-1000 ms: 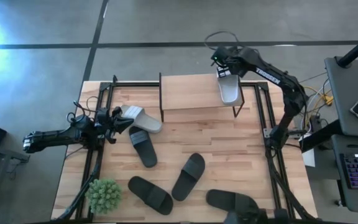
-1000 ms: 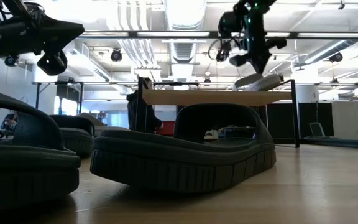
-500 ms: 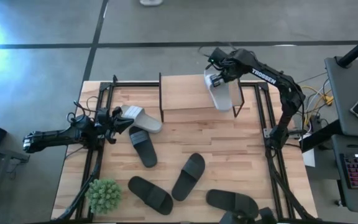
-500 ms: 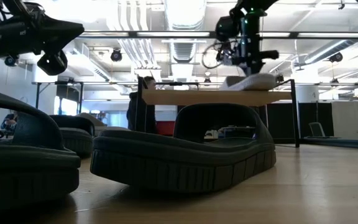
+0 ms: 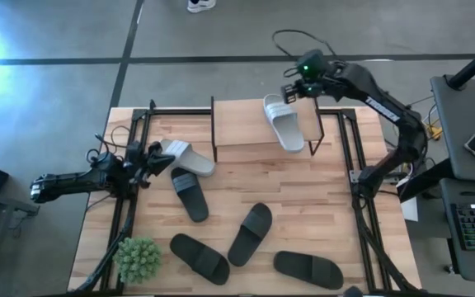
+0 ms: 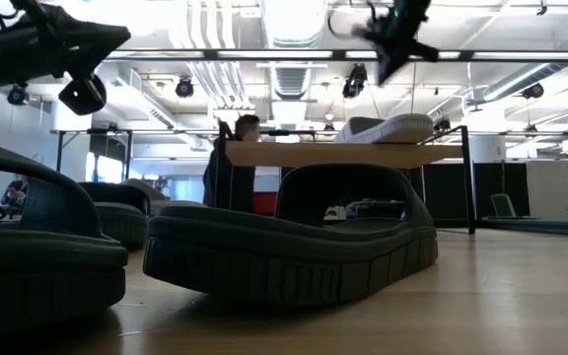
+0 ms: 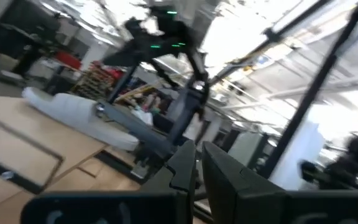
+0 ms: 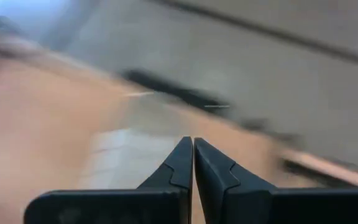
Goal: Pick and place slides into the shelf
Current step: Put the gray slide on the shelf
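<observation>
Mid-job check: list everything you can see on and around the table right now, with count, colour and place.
Shelf: one, black frame with light wooden top board, far middle of the table.
Light grey slides: two; one lying on the shelf's top board, one on the tabletop beside the shelf's left end.
Black slides: four on the tabletop; one left of centre, three along the near edge.
Plant: one, green, near left corner.
Person: one, in the room behind the shelf.
Left pincer: shut, at the table's left edge by the grey slide.
Right pincer: shut, empty, above the shelf's far right end.
</observation>
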